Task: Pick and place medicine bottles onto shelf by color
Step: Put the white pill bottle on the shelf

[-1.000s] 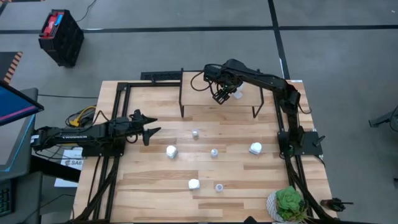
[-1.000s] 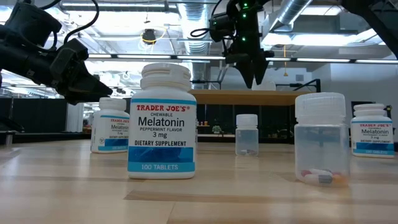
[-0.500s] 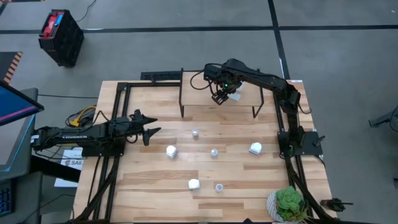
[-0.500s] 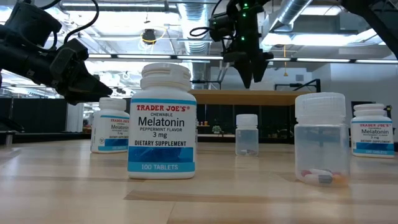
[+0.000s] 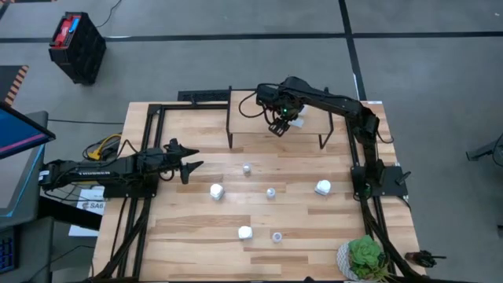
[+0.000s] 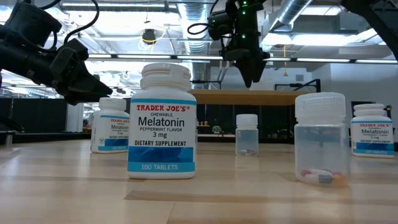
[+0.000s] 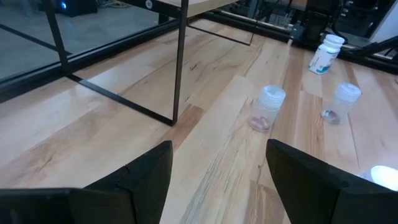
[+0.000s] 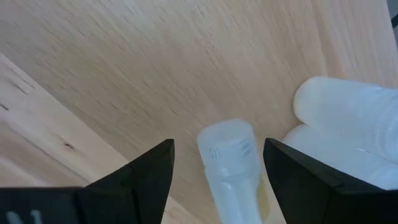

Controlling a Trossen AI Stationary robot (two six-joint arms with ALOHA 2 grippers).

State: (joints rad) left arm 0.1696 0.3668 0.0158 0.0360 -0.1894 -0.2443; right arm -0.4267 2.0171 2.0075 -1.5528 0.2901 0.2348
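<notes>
Medicine bottles (image 5: 270,192) are standing loose mid-frame on the table (image 5: 189,228), below the shelf (image 5: 259,118); my right hand (image 5: 277,128) is hovering part open and empty over the shelf, farther from them than my left hand (image 5: 189,167), also part open.

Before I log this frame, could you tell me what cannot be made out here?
- High view: bottles already on the shelf are largely hidden under the right gripper.
- Right wrist view: a white bottle is cut off by the picture's edge.
- High view: the table bottles' colours are too small to tell.
- Low view: the shelf top is seen edge-on.
</notes>
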